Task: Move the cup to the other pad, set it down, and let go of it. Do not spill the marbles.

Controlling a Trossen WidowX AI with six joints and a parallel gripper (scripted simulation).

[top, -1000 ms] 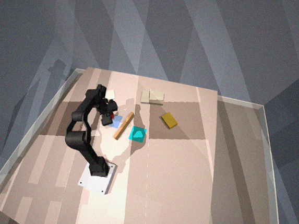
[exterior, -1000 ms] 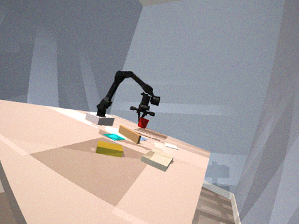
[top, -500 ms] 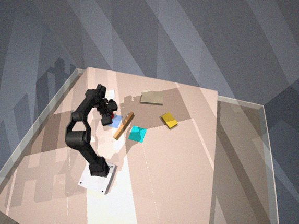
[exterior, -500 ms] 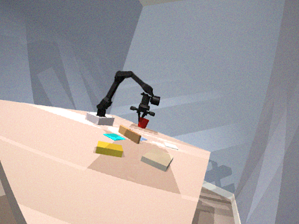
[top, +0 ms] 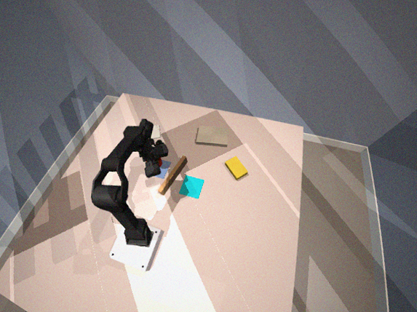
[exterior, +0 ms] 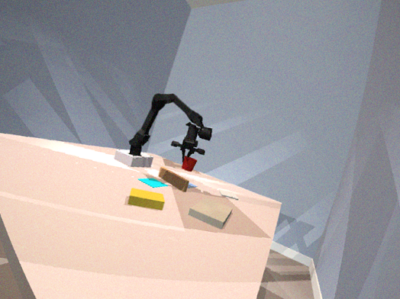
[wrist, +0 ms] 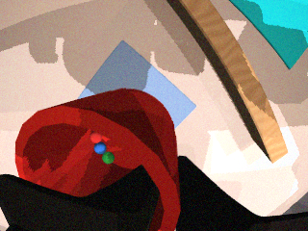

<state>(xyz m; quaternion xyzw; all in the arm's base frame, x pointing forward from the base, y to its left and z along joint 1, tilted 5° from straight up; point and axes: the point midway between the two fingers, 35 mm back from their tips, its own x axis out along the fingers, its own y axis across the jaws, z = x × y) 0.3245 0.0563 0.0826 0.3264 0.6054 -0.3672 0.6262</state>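
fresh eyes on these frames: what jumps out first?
The red cup hanging in the pincer above the table, with three marbles sitting inside it. Next, the wooden bar lying between the pale blue pad under the cup and the cyan pad.

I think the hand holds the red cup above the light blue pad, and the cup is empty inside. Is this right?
Not quite. The hand does hold the red cup above the light blue pad, but the cup is not empty: the wrist view shows three marbles inside it, one red, one blue and one green.
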